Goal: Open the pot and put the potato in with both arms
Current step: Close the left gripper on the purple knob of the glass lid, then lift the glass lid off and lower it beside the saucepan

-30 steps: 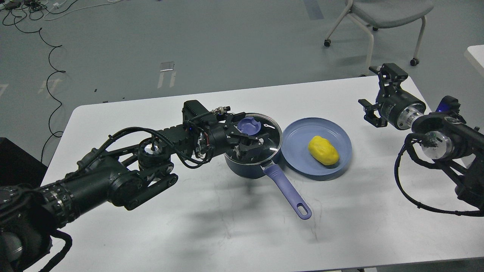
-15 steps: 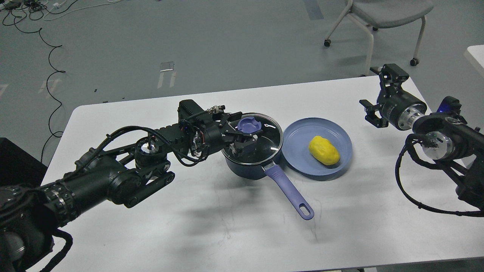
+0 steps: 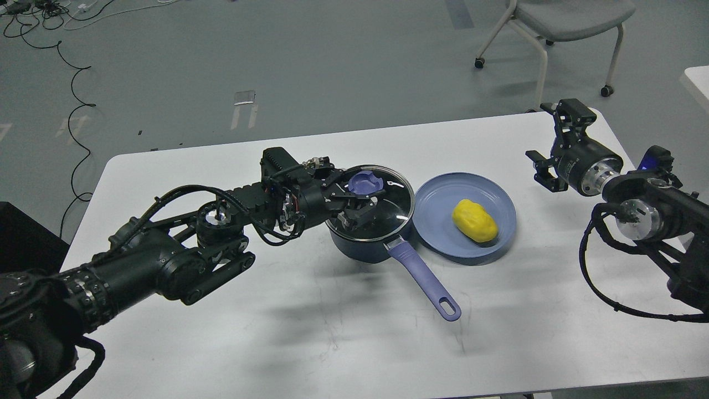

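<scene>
Since a second ago the left gripper [image 3: 359,200] has been drawn back slightly toward the left and settled lower over the glass lid [image 3: 382,204]. Its fingers are now set to either side of the purple knob [image 3: 363,182]; whether they actually clamp it cannot be told. The lid is still seated on the pot [image 3: 363,244], so opening is judged not yet done; a grasp of the knob appears to be in hand.

The right gripper [image 3: 554,141] has shifted a little lower and is held well apart from the pot, above the table's [image 3: 277,343] far right corner. Its fingers are seen spread wide, with nothing between them.

The potato [image 3: 473,220] lies unmoved on the blue plate [image 3: 437,194], just beside the pot on its right. The pot's purple handle [image 3: 426,282] is pointed toward the near edge.

Count: one pot, one lid, one potato, one plate, two grippers. One chair [image 3: 554,22] is noted beyond the table.
</scene>
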Robot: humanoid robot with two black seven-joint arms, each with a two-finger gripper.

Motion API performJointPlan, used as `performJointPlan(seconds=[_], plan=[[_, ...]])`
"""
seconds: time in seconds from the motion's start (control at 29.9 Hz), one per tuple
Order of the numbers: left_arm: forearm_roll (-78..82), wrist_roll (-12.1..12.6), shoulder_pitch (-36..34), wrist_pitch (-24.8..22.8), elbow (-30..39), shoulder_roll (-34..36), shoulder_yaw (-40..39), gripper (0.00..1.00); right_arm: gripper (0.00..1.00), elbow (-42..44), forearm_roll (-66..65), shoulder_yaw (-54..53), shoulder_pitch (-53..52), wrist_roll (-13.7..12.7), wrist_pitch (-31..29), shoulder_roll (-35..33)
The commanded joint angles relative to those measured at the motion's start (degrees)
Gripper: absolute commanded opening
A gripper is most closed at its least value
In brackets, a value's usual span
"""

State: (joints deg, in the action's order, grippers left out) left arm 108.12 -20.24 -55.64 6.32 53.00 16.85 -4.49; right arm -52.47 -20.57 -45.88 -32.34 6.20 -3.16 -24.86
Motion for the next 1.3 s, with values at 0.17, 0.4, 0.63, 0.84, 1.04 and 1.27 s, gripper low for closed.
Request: performJointPlan(seconds=[0.17,0.4,0.63,0.84,1.04,1.27], plan=[[-0.7,-0.9,-2.9,0.0,1.7,2.5,-0.3,0.39,1.0,0.0,0.0,0.1,0.0,0.0,0.1,0.0],[-2.0,-0.9,-6.1,-0.2,3.5,9.9,-0.2,0.39,1.0,-0.2,0.1,0.1,-0.3,0.0,0.0,0.0],[-6.9,-2.4,-1.3,2.3,3.7,19.3,-0.1,0.4,1.0,-0.2,0.1,0.2,-0.4,0.1,0.0,0.0],[-9.4,-3.9,6.7,6.6,3.6,24.0,-0.1,0.4,1.0,-0.2,0.1,1.7,-0.4,0.2,0.0,0.0],[-9.9,-3.9,12.6,11.1,2.8,23.8,-0.2,0.4,1.0,-0.2,0.0,1.9,-0.5,0.2,0.0,0.0],[-10.6,-3.8,15.2,13.8,1.4,23.5,-0.1,0.41,1.0,-0.2,0.1,2.5,-0.6,0.2,0.0,0.0]])
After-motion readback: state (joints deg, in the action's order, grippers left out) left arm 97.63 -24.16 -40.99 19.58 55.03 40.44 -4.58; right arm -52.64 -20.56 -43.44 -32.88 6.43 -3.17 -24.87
